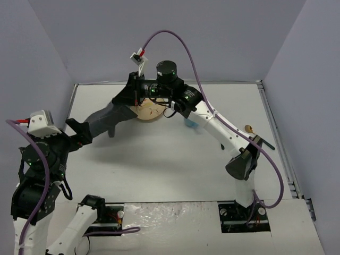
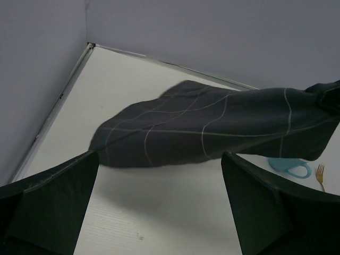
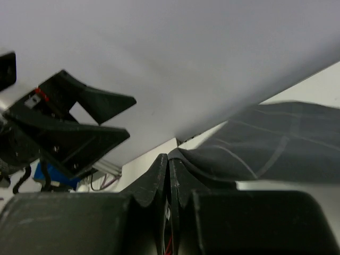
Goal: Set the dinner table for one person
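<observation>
Two grippers are meeting over the far left part of the dinner table (image 1: 159, 159), the big white top that everything else rests on. The right gripper (image 3: 169, 175) has its fingers pressed together on one edge of the dark grey checked placemat (image 1: 103, 119). It holds that edge up off the surface, so the cloth sags in a long drape down toward the left.

The left gripper (image 1: 79, 134) has its fingers spread wide and grips nothing. It sits just beside the hanging low end of the cloth, and its wrist view shows the cloth stretched across the gap between the two fingers. That pose reads as a set-up for a second pinch, because a limp cloth held at one edge will not lie flat. It probably needs two held ends to be pulled taut and laid down.

A round wooden plate (image 1: 151, 112) lies on the table at the far side, partly under the right wrist. A light blue cup (image 2: 289, 166) stands to its right, and a gold fork (image 2: 320, 176) lies near the cup. A gold spoon (image 1: 248, 128) lies further right, well apart from them. Whether the cloth's low end touches the table I cannot tell; it may hang just clear. These pieces look gathered loosely, not yet laid out, since the placemat that would go beneath them is in the air.
</observation>
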Action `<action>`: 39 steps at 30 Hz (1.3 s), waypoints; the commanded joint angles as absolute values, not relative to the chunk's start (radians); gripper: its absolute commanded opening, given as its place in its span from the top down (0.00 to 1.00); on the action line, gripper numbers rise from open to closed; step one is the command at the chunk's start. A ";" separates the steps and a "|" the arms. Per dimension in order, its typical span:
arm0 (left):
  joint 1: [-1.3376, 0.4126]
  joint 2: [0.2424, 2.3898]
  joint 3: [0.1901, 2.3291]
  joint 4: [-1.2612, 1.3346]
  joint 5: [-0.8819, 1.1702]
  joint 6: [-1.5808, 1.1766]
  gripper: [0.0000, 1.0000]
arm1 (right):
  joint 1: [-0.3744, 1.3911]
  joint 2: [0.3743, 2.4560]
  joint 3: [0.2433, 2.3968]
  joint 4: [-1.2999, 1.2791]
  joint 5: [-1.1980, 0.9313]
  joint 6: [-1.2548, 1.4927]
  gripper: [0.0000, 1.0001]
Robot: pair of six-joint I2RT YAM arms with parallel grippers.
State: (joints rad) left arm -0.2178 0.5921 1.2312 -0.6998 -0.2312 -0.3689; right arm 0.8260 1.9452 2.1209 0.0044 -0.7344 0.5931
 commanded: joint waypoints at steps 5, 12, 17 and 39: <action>-0.227 0.604 1.276 -0.704 -0.245 -0.333 0.03 | 0.794 1.641 1.657 0.145 -0.844 0.398 1.00; -0.229 0.604 1.107 -0.706 -0.237 -0.398 0.03 | 0.773 1.691 1.226 0.047 -0.717 0.197 1.00; -0.227 0.616 0.962 -0.696 -0.223 -0.491 0.03 | 0.749 1.746 1.069 0.036 -0.560 0.174 1.00; -0.206 1.032 0.939 -0.492 -0.112 -0.486 0.04 | 0.577 1.594 1.140 -0.054 -0.135 0.110 1.00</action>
State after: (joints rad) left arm -0.2165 0.9415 0.8449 -0.5910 -0.1897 -0.5209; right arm 0.5846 1.6775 1.0897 -0.0723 -0.1818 0.1291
